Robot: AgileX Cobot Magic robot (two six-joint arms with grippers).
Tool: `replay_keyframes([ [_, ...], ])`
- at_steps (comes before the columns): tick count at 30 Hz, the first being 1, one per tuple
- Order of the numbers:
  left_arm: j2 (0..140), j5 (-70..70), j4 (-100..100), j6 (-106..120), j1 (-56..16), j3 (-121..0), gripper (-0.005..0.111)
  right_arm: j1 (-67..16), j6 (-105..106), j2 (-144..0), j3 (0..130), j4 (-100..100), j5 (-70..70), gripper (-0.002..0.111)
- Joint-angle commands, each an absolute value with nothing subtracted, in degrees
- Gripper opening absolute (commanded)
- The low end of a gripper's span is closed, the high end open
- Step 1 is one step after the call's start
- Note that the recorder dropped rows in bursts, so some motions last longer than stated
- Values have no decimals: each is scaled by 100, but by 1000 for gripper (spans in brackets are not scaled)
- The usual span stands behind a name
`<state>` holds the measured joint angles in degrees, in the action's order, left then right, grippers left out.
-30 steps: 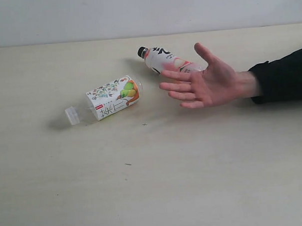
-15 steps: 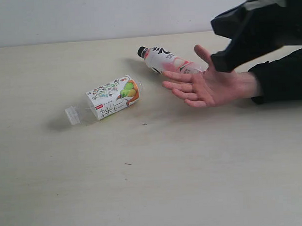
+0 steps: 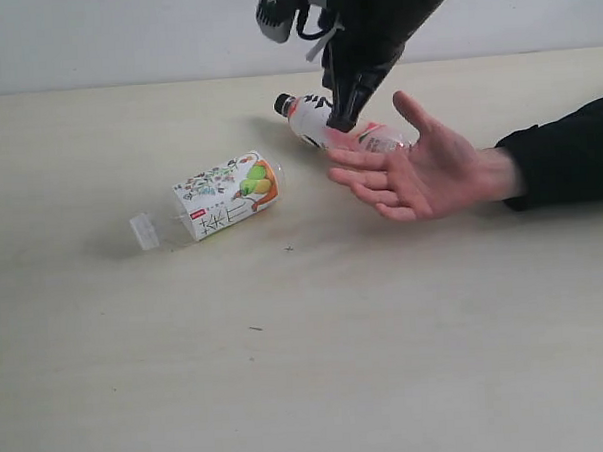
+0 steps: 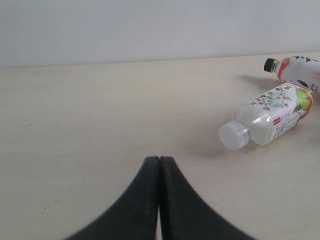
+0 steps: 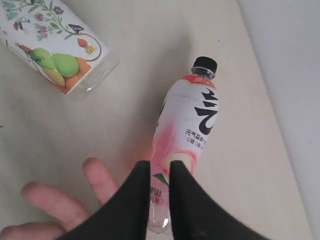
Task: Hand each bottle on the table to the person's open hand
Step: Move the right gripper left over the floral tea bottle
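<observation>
The right gripper [image 5: 159, 165] has its two black fingers parted by only a narrow slit. It hangs well above the pink bottle [image 5: 187, 125] and grips nothing. The tips do not touch the plastic. This bottle lies on its side at the far part of the table [image 3: 386, 332], black cap pointing left. In the exterior view the arm covers its middle and the person's open hand [image 3: 419, 171] hides its base. The right wrist view shows its base between the fingers. The hand lies palm up just right of the bottle with its fingers pointing left, and its black sleeve [image 3: 568, 149] runs off the right edge. Left of the pink bottle and nearer lies the floral bottle [image 3: 225, 194], on its side with its clear cap pointing left. The left gripper [image 4: 159, 161] is well above bare table, well left of both bottles, its fingers pressed together. A second ago no arm showed in the exterior view. Half a second ago the arm was entering at the upper right above the wrist, and now it reaches down from the top edge. Both bottles lie as they did, and the hand has barely shifted.
</observation>
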<state>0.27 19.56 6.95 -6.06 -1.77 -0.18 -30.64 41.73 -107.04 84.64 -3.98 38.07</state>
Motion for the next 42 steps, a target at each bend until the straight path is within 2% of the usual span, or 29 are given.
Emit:
replay_keyframes([
  [1,0,1914,723,-629,-163,0,2,-3175,4745,-11198,8822,-497,3967,44],
  [2,0,1914,723,-629,-163,0,2,-3258,4991,-11248,8835,-497,3877,53],
  [4,0,1914,723,-629,-163,0,2,-3422,5118,-11281,8835,-260,3661,61],
  [6,0,1914,723,-629,-163,0,2,-3524,5471,-11281,8835,0,3568,63],
  [11,0,1914,723,-629,-163,0,2,-3761,6690,-11344,8835,0,3517,77],
  [20,0,1914,723,-629,-163,0,2,-3935,7363,-11888,8835,-47,3002,79],
  [25,0,1914,723,-629,-163,0,2,-4001,7546,-12082,8835,-67,2790,86],
  [30,0,1914,723,-629,-163,0,2,-3995,7546,-12116,8835,-41,2343,89],
  [42,0,1914,723,-629,-163,0,2,-3995,7421,-12301,8835,156,2297,90],
])
